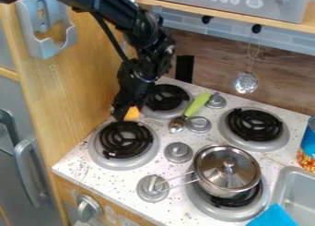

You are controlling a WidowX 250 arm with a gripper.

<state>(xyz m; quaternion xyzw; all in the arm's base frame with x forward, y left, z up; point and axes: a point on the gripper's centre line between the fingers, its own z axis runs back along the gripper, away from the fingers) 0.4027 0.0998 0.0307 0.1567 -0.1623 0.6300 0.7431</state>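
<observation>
One orange object [132, 113] is at the black jaws [117, 114], between two burners [125, 140] on the worktop [80, 169]; their opening and any grip cannot be told. Nearby lies a green-handled spoon [196, 105].

A lidded metal saucepan [226, 174] sits on a black-coiled burner [204, 205], its wire handle [178, 181] over a round grey knob [149, 191]. A lime-green-handled metal spoon [195, 106] lies near two more. A perforated silver skimmer [246, 83] hangs beside the wood-patterned backsplash [215, 66].
</observation>
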